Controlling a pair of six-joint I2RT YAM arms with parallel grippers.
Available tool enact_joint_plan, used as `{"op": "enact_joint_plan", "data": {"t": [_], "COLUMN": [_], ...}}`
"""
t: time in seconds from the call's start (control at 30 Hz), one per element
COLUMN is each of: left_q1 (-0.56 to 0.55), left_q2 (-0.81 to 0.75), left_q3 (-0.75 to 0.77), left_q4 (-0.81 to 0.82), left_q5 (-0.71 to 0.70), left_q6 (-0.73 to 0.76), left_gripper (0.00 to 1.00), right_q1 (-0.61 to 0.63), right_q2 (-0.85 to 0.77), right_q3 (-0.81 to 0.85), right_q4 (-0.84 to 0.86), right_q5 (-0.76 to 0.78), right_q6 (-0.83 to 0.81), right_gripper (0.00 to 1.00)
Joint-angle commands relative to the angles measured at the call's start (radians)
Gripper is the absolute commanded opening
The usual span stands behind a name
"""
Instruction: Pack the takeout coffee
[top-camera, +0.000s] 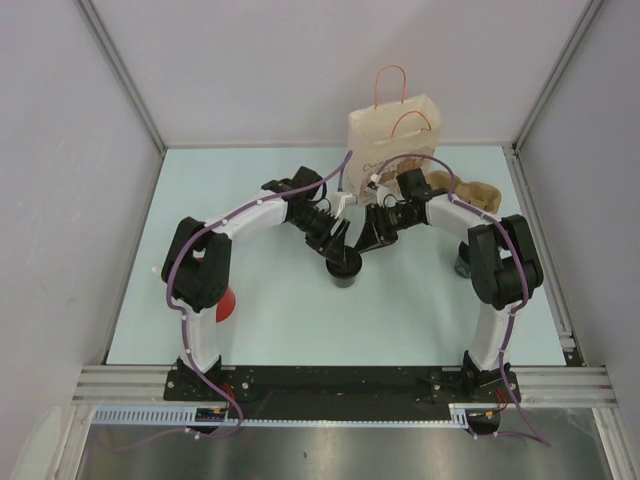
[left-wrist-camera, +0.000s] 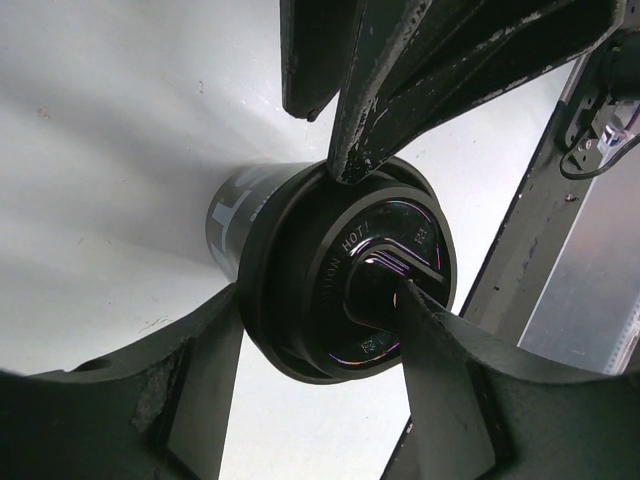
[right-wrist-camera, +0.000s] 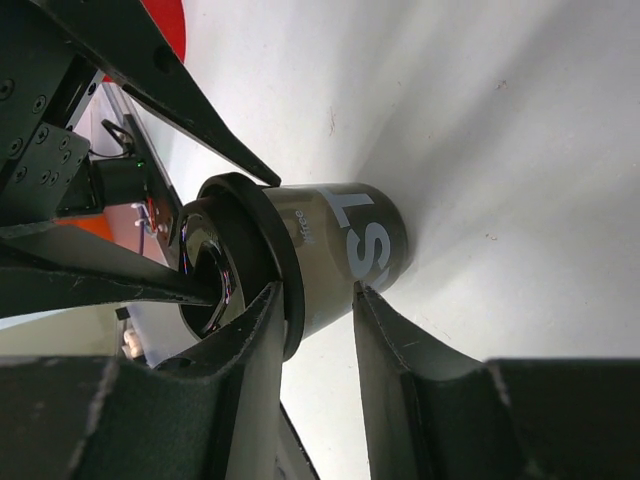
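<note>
"HOT!" stands embossed on the black lid (left-wrist-camera: 375, 250), and big white letters, "ST", run along the coffee cup (right-wrist-camera: 345, 245). The cup stands mid-frame in the overhead view, just below the paper bag (top-camera: 392, 135). The left gripper (left-wrist-camera: 320, 300) is spread wide, one finger outside the lid's rim and one on its top; whether it clamps, I can't tell. The right gripper (right-wrist-camera: 318, 295) has a narrow gap, fingertips against the cup's side.

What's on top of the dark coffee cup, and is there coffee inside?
A black lid marked "HOT" sits on the cup. The lid covers the opening, so whatever is inside cannot be seen.
</note>
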Motion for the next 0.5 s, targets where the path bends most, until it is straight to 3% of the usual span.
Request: {"op": "enact_joint_plan", "data": {"t": [0.0,0.47], "left_q1": [-0.021,-0.030], "left_q2": [0.055,0.065], "left_q3": [-0.030,-0.032], "left_q4": [-0.002,0.007], "left_q5": [-0.151,-0.143], "left_q6": [0.081,0.079], "left_gripper": [0.63,0.63], "right_q1": [0.080,0.014], "right_q2": [0.110,0.044], "right_q3": [-0.072,0.065], "right_q4": [-0.068,-0.007], "right_q5": [0.379,0.092], "right_q6": [-0.124,-0.073], "right_gripper": [0.36,0.45]}}
